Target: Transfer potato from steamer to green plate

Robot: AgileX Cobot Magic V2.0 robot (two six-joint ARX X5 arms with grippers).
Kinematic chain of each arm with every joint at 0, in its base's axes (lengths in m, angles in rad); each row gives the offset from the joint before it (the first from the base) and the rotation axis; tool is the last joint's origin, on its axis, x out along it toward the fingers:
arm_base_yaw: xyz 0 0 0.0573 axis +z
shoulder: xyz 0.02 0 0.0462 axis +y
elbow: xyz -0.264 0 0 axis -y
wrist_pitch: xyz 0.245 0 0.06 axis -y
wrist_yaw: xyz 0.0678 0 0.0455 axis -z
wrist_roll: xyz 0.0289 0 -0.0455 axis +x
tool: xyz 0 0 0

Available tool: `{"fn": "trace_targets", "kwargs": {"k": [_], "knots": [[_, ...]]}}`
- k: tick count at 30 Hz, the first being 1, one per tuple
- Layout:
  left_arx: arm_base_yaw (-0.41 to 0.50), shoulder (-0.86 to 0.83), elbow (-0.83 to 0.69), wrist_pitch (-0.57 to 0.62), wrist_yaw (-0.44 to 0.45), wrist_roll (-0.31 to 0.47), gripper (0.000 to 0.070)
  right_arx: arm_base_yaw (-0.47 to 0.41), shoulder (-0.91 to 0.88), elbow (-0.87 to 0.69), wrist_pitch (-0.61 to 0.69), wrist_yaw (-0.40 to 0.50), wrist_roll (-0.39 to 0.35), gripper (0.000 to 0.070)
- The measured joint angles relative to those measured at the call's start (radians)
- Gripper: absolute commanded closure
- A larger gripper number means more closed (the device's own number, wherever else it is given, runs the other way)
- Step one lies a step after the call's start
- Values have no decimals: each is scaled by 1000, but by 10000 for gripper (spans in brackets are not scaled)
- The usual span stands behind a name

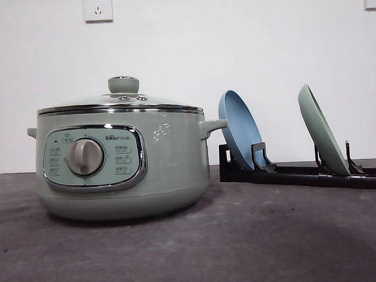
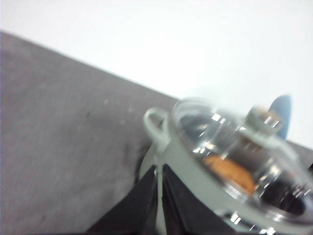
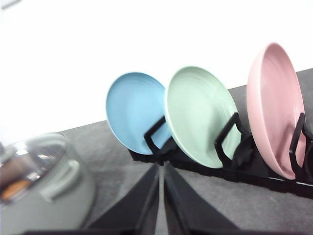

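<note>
The steamer [image 1: 123,162] stands on the dark table at left, its knobbed glass lid [image 1: 123,97] on. Through the lid in the left wrist view I see the orange-brown potato [image 2: 230,174] inside the steamer [image 2: 195,181]. My left gripper [image 2: 159,169] is shut and holds nothing, its tips still well short of the pot. The green plate [image 1: 323,130] stands on edge in a black rack [image 1: 302,173]. My right gripper [image 3: 161,167] is shut and holds nothing, short of the rack and pointing between the blue plate and the green plate [image 3: 200,115].
A blue plate [image 3: 134,112] stands in the rack [image 3: 254,171] left of the green one, and a pink plate [image 3: 274,107] to its right. The steamer [image 3: 44,196] is beside the right gripper. A white wall with outlets [image 1: 98,7] closes off the table's back.
</note>
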Motion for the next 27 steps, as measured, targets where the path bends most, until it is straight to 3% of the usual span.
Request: {"fn": "trace_targets", "kwargs": {"k": [6,16,24,27], "knots": [[-13,188,220,-25,50,12,691,1,129,211,-141,-60,-7,696],[-99,475,595,-258,185,129,691,1,351,538,-376,-260,-73,697],[-183,595,796,-428,371,218,691,1,466,732,-534,-420,-200,696],[-215,644,864,-504,387,277,691,2,492,769,-574,-459,-246,696]]}}
